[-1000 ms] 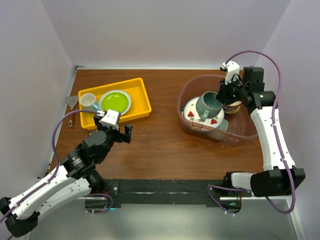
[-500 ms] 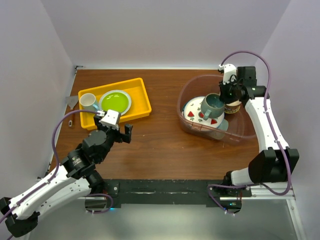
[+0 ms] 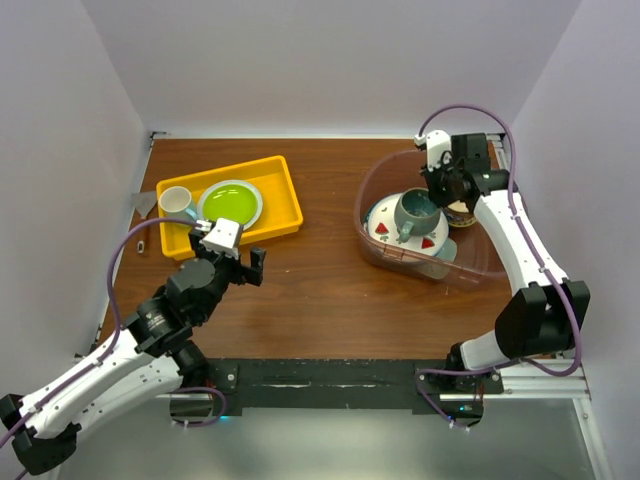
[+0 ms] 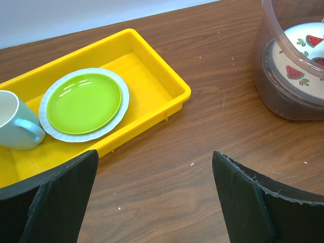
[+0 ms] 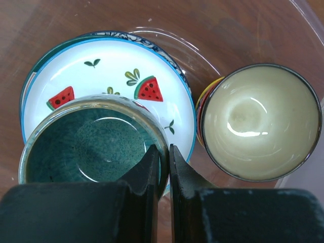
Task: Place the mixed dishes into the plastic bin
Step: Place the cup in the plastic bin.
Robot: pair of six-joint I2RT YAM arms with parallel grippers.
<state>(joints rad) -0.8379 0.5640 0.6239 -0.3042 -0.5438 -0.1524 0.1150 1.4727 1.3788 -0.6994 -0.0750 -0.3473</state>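
The mug (image 5: pixel 91 147) is inside the bin (image 3: pixel 462 268)!
Your right claw (image 5: pixel 161 154) pinches its rim; the watermelon plate (image 5: pixel 111 66) lies just below.

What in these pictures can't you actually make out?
Right wrist view: whether the mug touches the watermelon plate beneath; its own body hides the base.
Same view: the dishes under that plate; it covers all but their rims.
Left wrist view: the pale blue cup, cut off by the left edge.
Top view: the small grey thing beside the yellow tray, too small to identify.
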